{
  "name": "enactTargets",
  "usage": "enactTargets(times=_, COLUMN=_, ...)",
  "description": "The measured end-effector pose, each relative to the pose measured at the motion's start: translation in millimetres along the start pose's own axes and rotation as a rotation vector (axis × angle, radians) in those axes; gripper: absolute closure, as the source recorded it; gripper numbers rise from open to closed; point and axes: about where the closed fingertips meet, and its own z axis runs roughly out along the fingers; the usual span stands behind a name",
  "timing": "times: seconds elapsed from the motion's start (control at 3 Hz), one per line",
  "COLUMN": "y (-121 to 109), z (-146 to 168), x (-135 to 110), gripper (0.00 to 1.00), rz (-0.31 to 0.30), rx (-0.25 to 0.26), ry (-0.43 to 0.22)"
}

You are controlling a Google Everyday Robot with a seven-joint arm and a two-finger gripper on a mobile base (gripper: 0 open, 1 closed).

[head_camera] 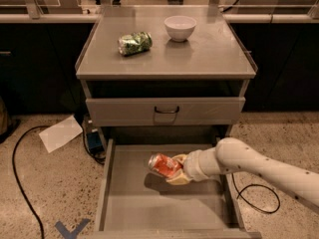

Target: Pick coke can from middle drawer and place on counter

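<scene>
So the gripper (176, 171) is down inside the open middle drawer (130, 203), with its pale fingers clamped around the right end of the coke can (162, 164). The can is tilted, its silvery left end pointing up-left. It looks to be off the drawer floor, since there's a dark shadow on the grey metal just under it. The white arm (259, 169) reaches in from the right side, over the drawer's right wall. Up on the counter (199, 59) there's a green-and-white can (134, 43) lying on its side at the far left, and a white bowl (180, 27) a bit to its right. The closed drawer front (209, 111) with the dark handle sits right above the open one. A sheet of paper (60, 133) lies on the speckled floor to the left.
</scene>
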Motion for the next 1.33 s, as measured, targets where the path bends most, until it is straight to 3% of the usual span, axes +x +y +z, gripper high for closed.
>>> enactTargets(times=0.33, y=-23.8, z=-67.7, x=-21.0, gripper=1.00, rz=-0.027, rx=0.074, ry=-0.012)
enactTargets(times=0.67, y=-58.5, z=-123.0, x=-64.1, gripper=1.00, rz=-0.086, rx=0.125, ry=0.029)
enactTargets(times=1.0, y=-92.1, z=-157.9, x=-127.4, gripper=1.00, rz=-0.172, rx=0.144, ry=0.102)
enactTargets(times=1.33, y=-122.2, z=-160.1, x=-198.0, gripper=1.00, rz=-0.260, rx=0.125, ry=0.149)
